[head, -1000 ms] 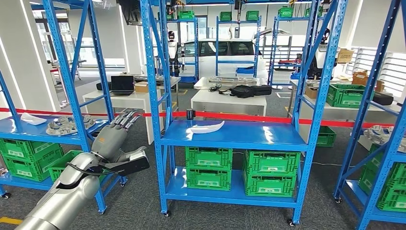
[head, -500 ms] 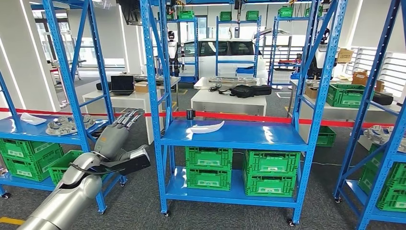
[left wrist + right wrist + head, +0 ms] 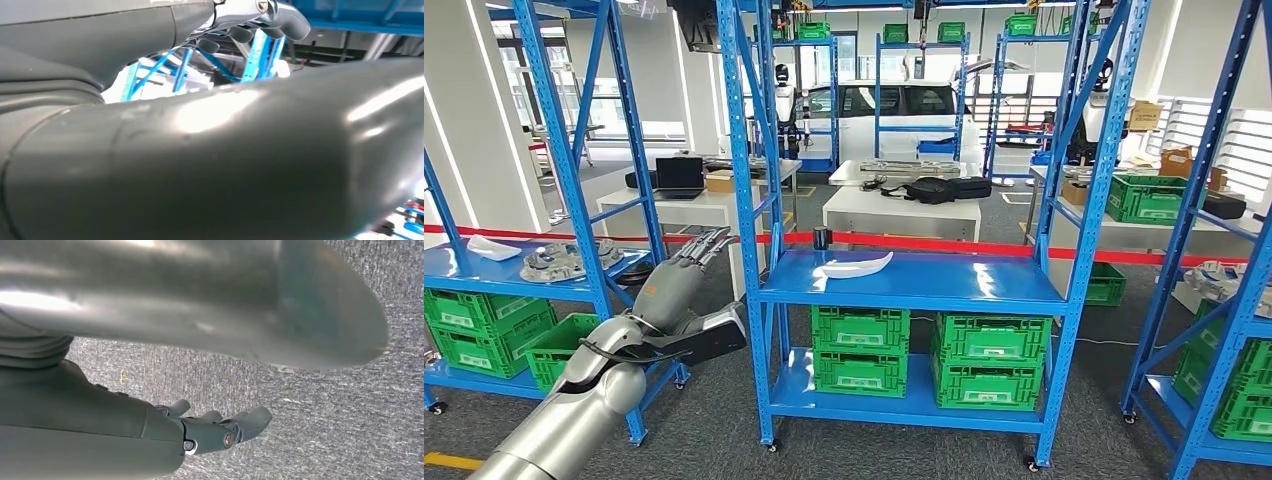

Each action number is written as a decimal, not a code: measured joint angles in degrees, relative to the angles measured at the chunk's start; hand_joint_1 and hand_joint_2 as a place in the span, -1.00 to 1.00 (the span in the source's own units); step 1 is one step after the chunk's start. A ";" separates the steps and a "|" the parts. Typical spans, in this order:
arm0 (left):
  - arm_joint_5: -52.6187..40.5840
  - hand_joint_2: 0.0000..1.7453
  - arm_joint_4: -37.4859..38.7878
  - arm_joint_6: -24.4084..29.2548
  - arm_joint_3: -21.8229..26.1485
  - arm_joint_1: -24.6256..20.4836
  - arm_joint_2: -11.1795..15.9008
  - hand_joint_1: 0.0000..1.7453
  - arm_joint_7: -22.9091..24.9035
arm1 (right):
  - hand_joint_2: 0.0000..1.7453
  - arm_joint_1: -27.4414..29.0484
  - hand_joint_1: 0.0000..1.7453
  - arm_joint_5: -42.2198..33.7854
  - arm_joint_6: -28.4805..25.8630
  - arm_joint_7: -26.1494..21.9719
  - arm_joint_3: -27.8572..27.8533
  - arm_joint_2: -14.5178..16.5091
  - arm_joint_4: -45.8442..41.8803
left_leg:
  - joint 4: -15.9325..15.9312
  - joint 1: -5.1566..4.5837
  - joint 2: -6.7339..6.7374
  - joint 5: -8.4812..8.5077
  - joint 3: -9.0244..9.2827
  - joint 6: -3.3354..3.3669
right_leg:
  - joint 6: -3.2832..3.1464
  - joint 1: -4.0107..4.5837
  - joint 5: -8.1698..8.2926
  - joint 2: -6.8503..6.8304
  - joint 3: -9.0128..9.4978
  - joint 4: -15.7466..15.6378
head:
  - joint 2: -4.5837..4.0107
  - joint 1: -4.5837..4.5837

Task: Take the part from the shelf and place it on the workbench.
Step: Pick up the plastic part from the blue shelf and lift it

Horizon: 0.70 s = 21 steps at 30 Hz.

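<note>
Your left hand is empty, fingers spread, left of the blue shelf where the white part lies; it looks thin, light, stiff, so grip its middle.

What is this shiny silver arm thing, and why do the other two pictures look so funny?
That silver arm belongs to a walking robot. The big picture is what the robot sees from its head. Its left robot hand is raised, fingers spread, holding nothing. Ahead stands a blue shelf with a white part lying on it; the robot's job is to fetch that. Green crates sit below.

The other two pictures come from small cameras at the wrists, so they look tilted and very close. One looks along the left robot hand at blue racks. The other shows the right robot hand hanging over grey carpet, fingers apart, also holding nothing.
</note>
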 joint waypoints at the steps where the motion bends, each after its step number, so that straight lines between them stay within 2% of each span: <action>1: 0.15 -1.00 -0.50 0.00 -0.16 0.20 0.09 -1.00 0.04 | -1.00 0.00 -1.00 0.09 0.02 -0.01 0.00 0.00 0.00 | 0.00 -0.05 0.00 -0.01 0.00 0.01 | 0.02 -0.04 0.01 0.00 -0.01 0.00 | 0.00 0.00; 8: 0.64 -1.00 -2.58 0.02 -0.88 1.21 0.94 -1.00 0.02 | -1.00 -0.04 -1.00 0.50 0.16 -0.04 0.00 0.00 0.01 | 0.19 -0.46 -0.04 -0.10 -0.23 0.44 | 0.29 -0.29 0.14 -0.09 -0.12 -0.03 | 0.00 0.00; 11: 0.64 -1.00 -3.11 0.04 -1.10 1.29 1.26 -1.00 0.01 | -1.00 -0.10 -1.00 0.55 0.16 -0.05 0.00 -0.01 0.00 | -0.39 -0.27 -0.09 0.28 -0.18 1.08 | 0.80 -0.32 0.08 0.02 -0.24 0.01 | 0.00 -0.01; 12: 0.64 -1.00 -3.32 0.05 -1.18 1.27 1.31 -1.00 0.01 | -1.00 -0.12 -1.00 0.57 0.16 -0.06 0.00 -0.01 0.01 | -0.74 -0.07 -0.08 0.52 -0.11 1.38 | 1.00 -0.32 -0.44 0.33 -0.69 0.82 | 0.00 0.01; 14: 0.64 -1.00 -3.66 0.06 -1.28 1.36 1.28 -1.00 0.02 | -1.00 -0.10 -1.00 0.60 0.16 -0.07 0.00 -0.01 0.02 | -1.18 0.22 -0.03 0.84 -0.08 1.78 | 1.31 -0.45 -3.12 1.07 -3.46 6.20 | 0.00 0.05; 16: 0.64 -1.00 -3.77 0.07 -1.41 1.71 1.26 -1.00 0.02 | -1.00 -0.03 -1.00 0.61 0.16 -0.05 0.00 0.00 0.02 | -1.15 0.29 -0.10 0.84 -0.20 1.85 | 1.53 -0.62 -6.05 1.33 -7.96 14.33 | 0.00 0.10; 17: 0.64 -1.00 -3.77 0.07 -1.49 1.91 1.26 -1.00 0.02 | -1.00 -0.01 -1.00 0.61 0.16 -0.04 0.00 0.00 0.02 | -1.09 0.34 -0.19 0.79 -0.22 1.78 | 1.63 -0.72 -6.21 1.35 -9.53 16.66 | 0.00 0.11; 18: 0.64 -1.00 -3.79 0.07 -1.58 2.05 1.25 -1.00 0.00 | -1.00 -0.01 -1.00 0.61 0.16 -0.04 0.00 0.00 0.02 | -0.97 0.43 -0.31 0.69 -0.22 1.62 | 1.74 -0.84 -5.12 1.35 -10.06 16.68 | 0.00 0.13; 19: 0.64 -1.00 -3.83 0.08 -1.65 2.12 1.22 -1.00 -0.02 | -1.00 -0.01 -1.00 0.62 0.16 -0.04 0.00 0.00 0.02 | -0.79 0.58 -0.42 0.52 -0.20 1.37 | 1.86 -1.00 -3.02 1.35 -9.42 14.33 | 0.00 0.14; 20: 0.64 -1.00 -3.92 0.11 -1.70 2.13 1.18 -1.00 -0.02 | -1.00 -0.02 -1.00 0.62 0.16 -0.04 0.00 0.00 0.02 | -0.46 0.74 -0.52 0.25 -0.21 1.00 | 2.02 -1.22 -0.51 1.34 -7.97 10.23 | 0.00 0.15; 21: 0.64 -1.00 -4.00 0.15 -1.73 2.09 1.10 -1.00 0.02 | -1.00 -0.04 -1.00 0.62 0.16 -0.04 0.00 0.02 0.04 | -0.07 0.79 -0.62 -0.04 -0.31 0.58 | 2.20 -1.28 1.19 1.41 -6.44 6.44 | 0.00 0.17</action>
